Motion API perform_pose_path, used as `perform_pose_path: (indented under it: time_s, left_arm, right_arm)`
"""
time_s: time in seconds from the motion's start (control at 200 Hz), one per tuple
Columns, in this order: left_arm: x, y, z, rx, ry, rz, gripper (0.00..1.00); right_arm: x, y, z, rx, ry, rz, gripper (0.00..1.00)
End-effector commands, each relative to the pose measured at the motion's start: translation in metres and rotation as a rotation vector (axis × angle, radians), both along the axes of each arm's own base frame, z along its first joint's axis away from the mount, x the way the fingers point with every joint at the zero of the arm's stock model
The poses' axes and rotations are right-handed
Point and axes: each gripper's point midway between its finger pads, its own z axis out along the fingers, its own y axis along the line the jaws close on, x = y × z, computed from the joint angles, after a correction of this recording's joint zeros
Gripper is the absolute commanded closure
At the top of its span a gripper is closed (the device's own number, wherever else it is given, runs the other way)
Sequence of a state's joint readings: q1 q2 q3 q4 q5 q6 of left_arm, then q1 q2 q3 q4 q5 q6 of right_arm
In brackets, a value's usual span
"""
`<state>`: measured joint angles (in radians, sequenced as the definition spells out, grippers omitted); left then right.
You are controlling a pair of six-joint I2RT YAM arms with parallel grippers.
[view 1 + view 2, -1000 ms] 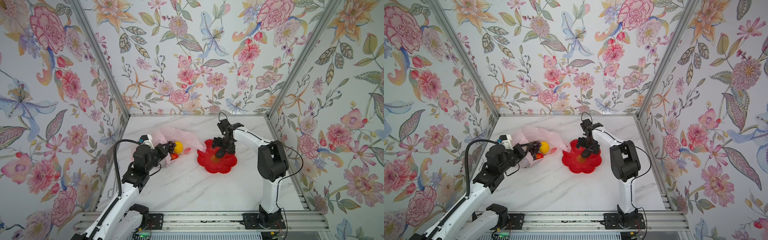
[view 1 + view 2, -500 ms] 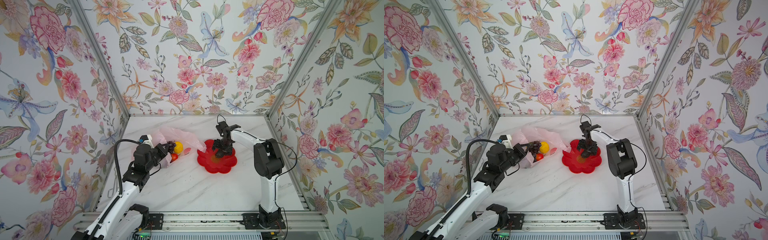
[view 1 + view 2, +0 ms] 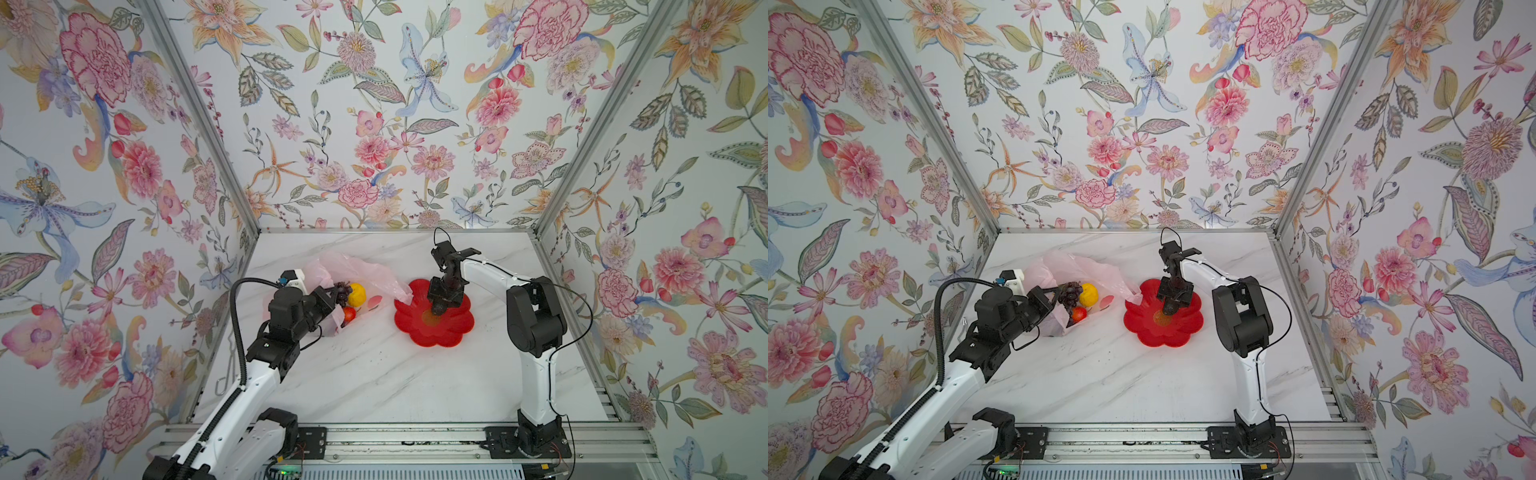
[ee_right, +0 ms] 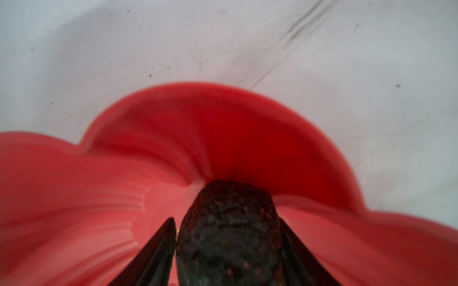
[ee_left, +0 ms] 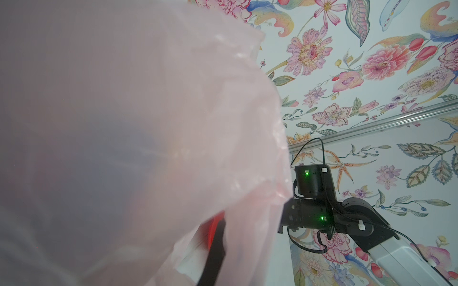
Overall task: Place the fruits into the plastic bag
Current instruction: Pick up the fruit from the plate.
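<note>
A dark bumpy toy fruit (image 4: 229,247) on the red flower-shaped plate (image 4: 223,138) sits between the right end effector (image 4: 226,220) fingers, which stand part-open close against its sides; whether they grip it I cannot tell. The left end effector (image 3: 331,296) is pinched tight on the translucent pink plastic bag (image 3: 365,270).

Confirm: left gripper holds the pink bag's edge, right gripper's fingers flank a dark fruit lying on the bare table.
One error: the dark fruit lies on the red flower-shaped plate, not the bare table, as the right wrist view shows. The left gripper holds the pink bag by its edge, and the right gripper flanks the fruit.

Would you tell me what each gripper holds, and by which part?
Left gripper pinches the plastic bag at its mouth rim. Right gripper flanks the dark fruit at its sides; grip unconfirmed.
</note>
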<state>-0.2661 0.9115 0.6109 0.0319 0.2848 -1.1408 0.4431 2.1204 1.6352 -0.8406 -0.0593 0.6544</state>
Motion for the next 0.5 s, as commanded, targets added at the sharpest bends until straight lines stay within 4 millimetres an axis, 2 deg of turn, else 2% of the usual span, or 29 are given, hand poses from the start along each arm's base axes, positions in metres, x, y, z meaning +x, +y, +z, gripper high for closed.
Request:
perform_pose_path:
  time_s: [0.0, 0.135, 0.27, 0.495]
  left_arm:
    - [0.001, 0.002, 0.002, -0.001, -0.018, -0.002, 1.0]
    - [-0.002, 0.003, 0.001, -0.004, -0.015, 0.004, 1.0]
    - [-0.003, 0.005, 0.0, -0.009, -0.014, 0.012, 1.0]
    - [-0.003, 0.004, 0.002, -0.013, -0.018, 0.01, 1.0]
  right_arm:
    - [0.0, -0.004, -0.013, -0.034, 0.022, 0.021, 0.37]
    - [0.001, -0.004, -0.014, -0.038, 0.021, 0.03, 0.4]
    - [0.004, -0.004, -0.01, -0.039, 0.005, 0.042, 0.51]
    - [0.006, 0.0, 0.023, 0.006, -0.065, 0.059, 0.55]
